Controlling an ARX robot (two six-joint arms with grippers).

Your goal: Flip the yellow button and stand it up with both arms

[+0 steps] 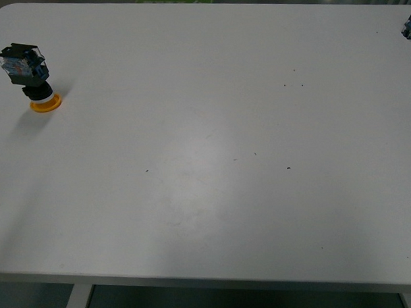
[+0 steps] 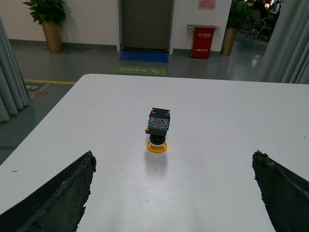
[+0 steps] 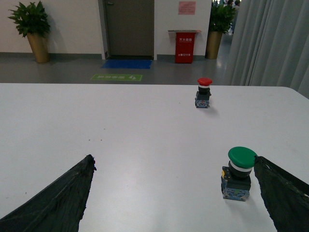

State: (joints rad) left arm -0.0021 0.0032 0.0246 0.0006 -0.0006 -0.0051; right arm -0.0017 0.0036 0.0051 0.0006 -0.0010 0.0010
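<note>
So the yellow button (image 2: 158, 130), that small push-button switch with the round yellow-orange cap, black collar and boxy black-and-clear contact block, is sitting cap-down on the white table (image 1: 207, 194) with the block pointing up. It's dead ahead of your left pincer (image 2: 173, 155), lined up with the gap between the fingers but well apart from them. Both pincers are spread wide with nothing in them, the right pincer (image 3: 173, 158) too. I'd bring the left one straight in and pinch the flat sides of the contact block, not the round collar, since that looks like the part that won't roll. Then lift it clear of the table and let the right pincer take the other end for the turnover. I'd also set it down gently, because the block looks like a narrow base that could tip. On the views: the front camera shows neither arm, just the button off at the far left plus a small blue-black block (image 1: 410, 26) cut off at the right edge, and I can't tell what that is. Only the right wrist camera shows a green-capped push-button (image 3: 240, 173) just beside its right-hand finger, and a red-capped push-button (image 3: 203, 93) further ahead. It never sees the yellow one, so go by the left wrist camera.
</note>
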